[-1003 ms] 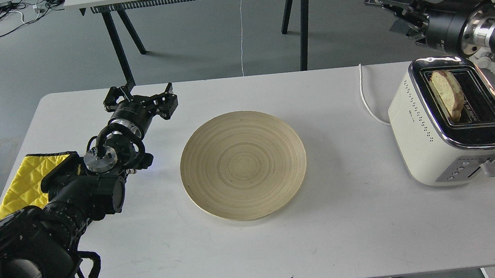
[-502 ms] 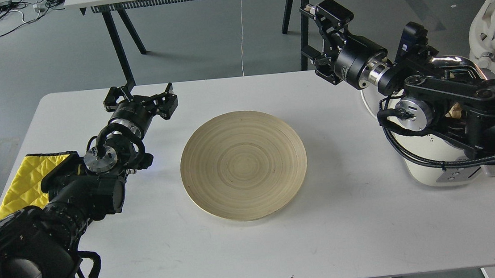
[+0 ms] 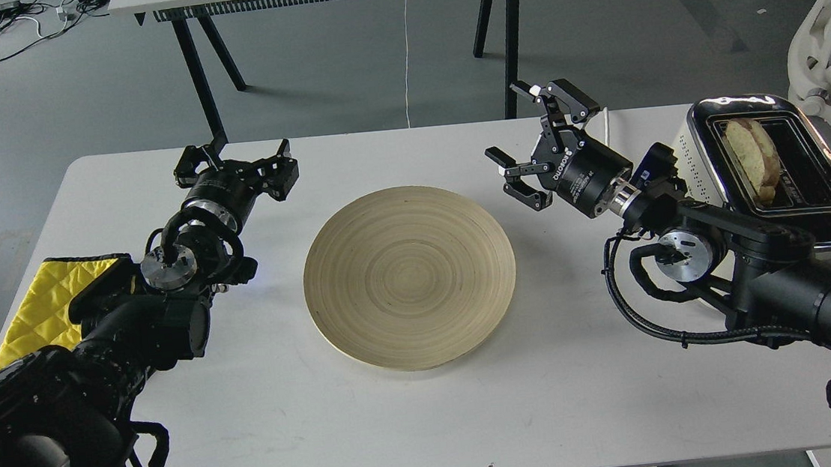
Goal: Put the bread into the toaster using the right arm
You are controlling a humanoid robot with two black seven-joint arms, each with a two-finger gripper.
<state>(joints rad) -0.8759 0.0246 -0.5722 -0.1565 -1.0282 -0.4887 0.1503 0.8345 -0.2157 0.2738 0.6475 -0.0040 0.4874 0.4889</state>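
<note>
Head view | you had the bread (image 3: 753, 159) standing in the toaster (image 3: 773, 191) left slot, top still proud | right gripper (image 3: 528, 147) spread wide, empty, over the table between plate (image 3: 409, 278) and toaster | left gripper (image 3: 237, 166) wide, empty | remaining: possibly seat slice.

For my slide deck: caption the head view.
Bread sits in the toaster; the open right gripper hovers beside the wooden plate.

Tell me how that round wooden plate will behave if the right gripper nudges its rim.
The wooden plate looks shallow, rigid and flat-based, so it would likely slide on the smooth white table rather than roll. Pressing down on its raised rim might tip it. The open right gripper holds nothing.
</note>
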